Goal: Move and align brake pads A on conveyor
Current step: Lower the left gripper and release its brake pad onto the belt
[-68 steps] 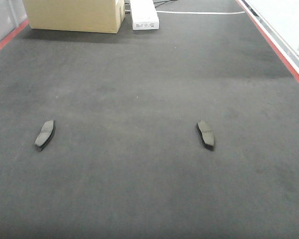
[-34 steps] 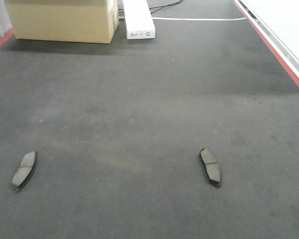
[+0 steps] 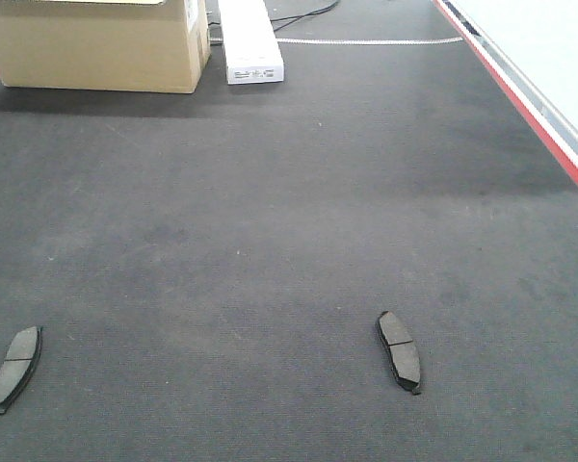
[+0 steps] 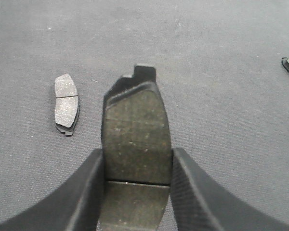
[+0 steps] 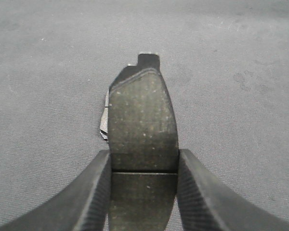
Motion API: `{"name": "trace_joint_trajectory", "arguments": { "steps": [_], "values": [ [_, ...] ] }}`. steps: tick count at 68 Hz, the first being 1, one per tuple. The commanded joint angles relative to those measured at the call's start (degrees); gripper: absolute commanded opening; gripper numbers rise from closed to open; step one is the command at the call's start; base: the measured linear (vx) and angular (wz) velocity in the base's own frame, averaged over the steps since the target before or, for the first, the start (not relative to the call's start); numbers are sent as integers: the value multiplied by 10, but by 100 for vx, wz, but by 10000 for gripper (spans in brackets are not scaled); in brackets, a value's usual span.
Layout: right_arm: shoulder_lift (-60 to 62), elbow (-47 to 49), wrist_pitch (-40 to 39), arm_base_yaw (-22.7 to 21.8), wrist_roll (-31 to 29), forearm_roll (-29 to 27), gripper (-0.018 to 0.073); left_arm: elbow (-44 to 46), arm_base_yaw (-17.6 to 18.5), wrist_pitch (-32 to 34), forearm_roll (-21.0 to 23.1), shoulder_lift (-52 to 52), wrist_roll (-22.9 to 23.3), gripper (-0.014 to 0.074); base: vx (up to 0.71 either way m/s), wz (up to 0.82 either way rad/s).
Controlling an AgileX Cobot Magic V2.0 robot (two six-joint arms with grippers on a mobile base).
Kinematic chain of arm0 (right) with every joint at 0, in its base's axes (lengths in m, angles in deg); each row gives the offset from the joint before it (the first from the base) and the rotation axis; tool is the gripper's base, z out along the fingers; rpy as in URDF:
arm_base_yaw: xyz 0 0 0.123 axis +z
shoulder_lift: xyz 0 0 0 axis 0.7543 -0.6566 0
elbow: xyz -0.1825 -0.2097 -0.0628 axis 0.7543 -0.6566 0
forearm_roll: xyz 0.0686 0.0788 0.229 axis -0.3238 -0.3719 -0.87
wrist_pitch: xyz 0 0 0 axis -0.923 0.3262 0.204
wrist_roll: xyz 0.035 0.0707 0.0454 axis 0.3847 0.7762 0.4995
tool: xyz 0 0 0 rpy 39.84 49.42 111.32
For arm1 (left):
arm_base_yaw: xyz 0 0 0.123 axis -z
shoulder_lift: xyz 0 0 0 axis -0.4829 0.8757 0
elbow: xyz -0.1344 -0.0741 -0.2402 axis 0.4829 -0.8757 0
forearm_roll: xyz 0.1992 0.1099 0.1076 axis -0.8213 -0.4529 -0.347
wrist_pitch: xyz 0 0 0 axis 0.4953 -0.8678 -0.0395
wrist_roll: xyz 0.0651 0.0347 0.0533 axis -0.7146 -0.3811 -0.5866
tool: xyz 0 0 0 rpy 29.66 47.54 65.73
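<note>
Left claw (image 4: 137, 192) squeezing one brake pad (image 4: 136, 137), holding it above the conveyor (image 4: 207, 57). Right claw (image 5: 143, 192) squeezing another pad (image 5: 143, 122) the same way. Two more pads lying flat on the belt, far apart: left one (image 3: 13, 354), right one (image 3: 400, 350).

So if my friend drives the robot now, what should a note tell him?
Left end effector: shut on a pad, held above the belt.
Right end effector: shut on another pad.
Two more pads lie flat on the belt, left pad and right pad, far apart and not lined up.
Done: two pads picked up.
Left: set both down and line up all four.
</note>
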Motion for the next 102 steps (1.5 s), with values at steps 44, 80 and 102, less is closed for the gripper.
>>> {"name": "trace_joint_trajectory", "arguments": {
  "steps": [44, 80, 102],
  "values": [
    [-4, 16, -48, -2, -6, -3, -4, 15, 2, 48, -5, 8, 1, -6, 0, 0],
    [-4, 16, -48, -2, -6, -3, -4, 15, 2, 53, -4, 8, 4, -6, 0, 0],
    [-4, 16, -48, -2, -6, -3, -4, 17, 2, 64, -4, 50, 32, -4, 0, 0]
  ]
}}
